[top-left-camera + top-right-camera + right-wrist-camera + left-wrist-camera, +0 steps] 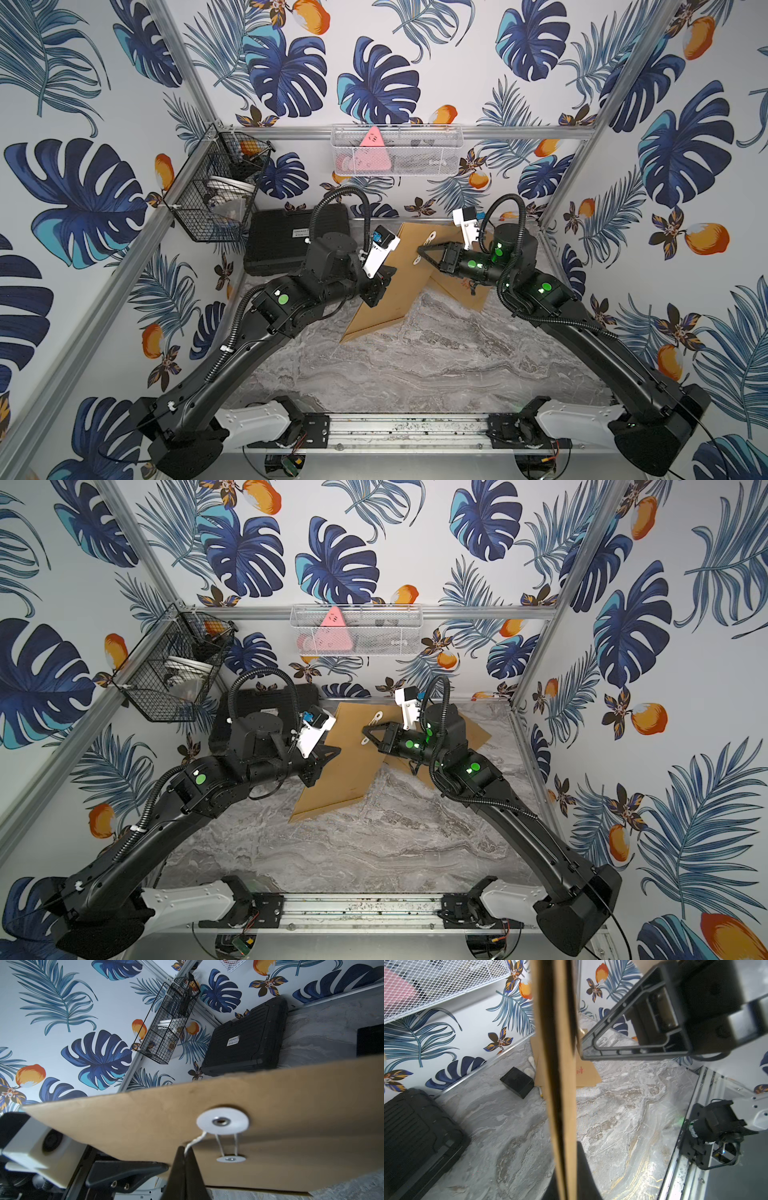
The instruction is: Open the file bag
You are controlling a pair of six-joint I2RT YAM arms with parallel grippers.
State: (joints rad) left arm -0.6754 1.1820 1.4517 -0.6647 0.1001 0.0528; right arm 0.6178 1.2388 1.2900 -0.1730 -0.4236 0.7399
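The file bag (pixel 395 286) (pixel 345 766) is a brown paper envelope held tilted above the table, its low corner near the marble. My left gripper (pixel 374 296) (pixel 321 764) (pixel 566 1159) is shut on its left edge, which the left wrist view shows edge-on as the bag's rim (pixel 560 1064). Its flap bears two white discs, an upper disc (pixel 222 1121) and a lower disc (pixel 230 1159), with a white string (pixel 195 1140) looped between them. My right gripper (pixel 419 249) (pixel 365 730) (pixel 184 1149) is shut on the string's loose end, just below the upper disc.
A second brown envelope (pixel 461 291) (pixel 588 1072) lies flat under my right arm. A black case (pixel 291 241) sits at the back left, with a small black box (pixel 518 1082) near it. A black wire basket (pixel 216 195) and a white mesh basket (pixel 395 151) hang on the walls.
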